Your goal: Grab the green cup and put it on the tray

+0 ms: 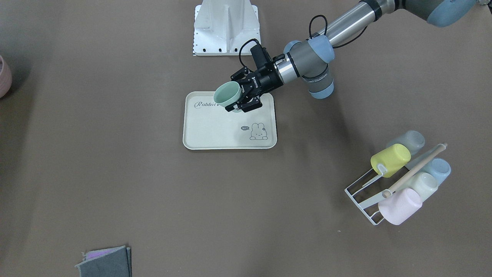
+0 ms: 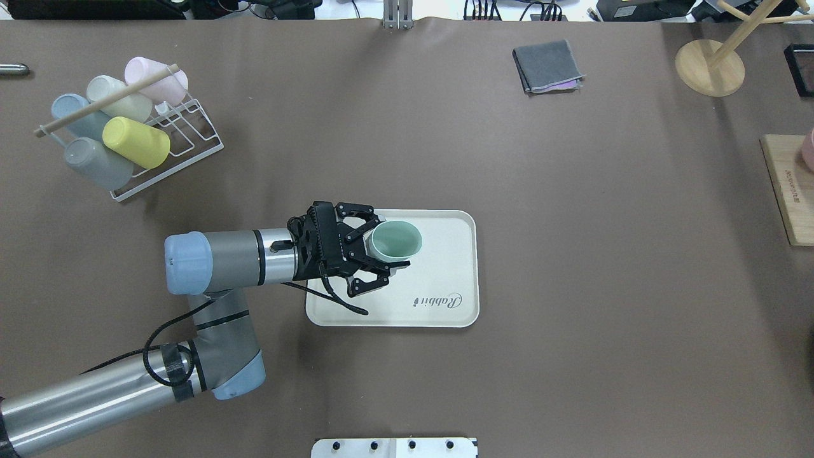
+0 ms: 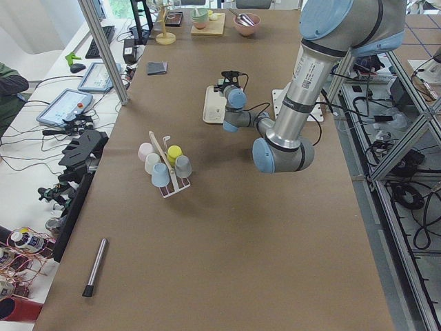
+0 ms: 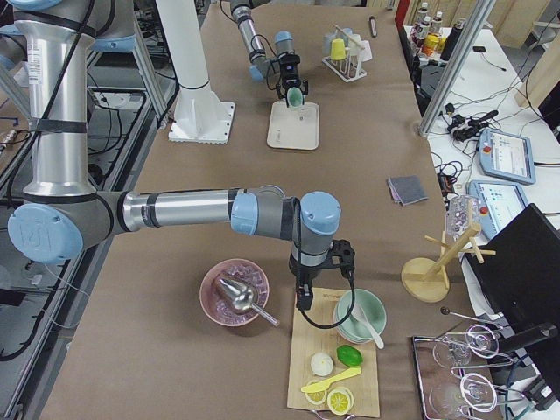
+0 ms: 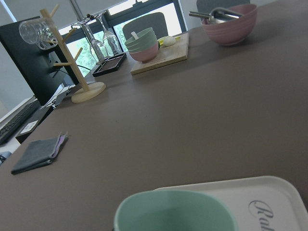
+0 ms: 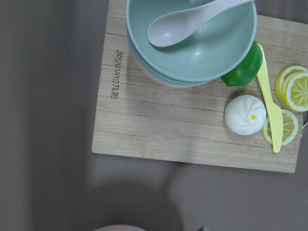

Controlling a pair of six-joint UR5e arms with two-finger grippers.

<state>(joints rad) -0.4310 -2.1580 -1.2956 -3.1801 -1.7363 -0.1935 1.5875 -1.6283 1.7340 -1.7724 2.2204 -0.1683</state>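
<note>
- Green cup: clamped by its wall between the fingers of the left gripper. It is tilted, mouth pointing away from the wrist, over the tray near the "Rabbit" script (you cannot tell whether its base touches). The side grip probably lets you stand it upright.
- Right gripper: parked above the cutting board, well apart from the tray. Its fingers stand open.

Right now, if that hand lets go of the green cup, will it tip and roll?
Likely tip: the left hand holds the green cup tilted over the tray. Being round and slightly tapered, it would probably roll in a curve, though the tray's raised rim may stop it. It looks like stiff plastic, so breaking seems unlikely.
</note>
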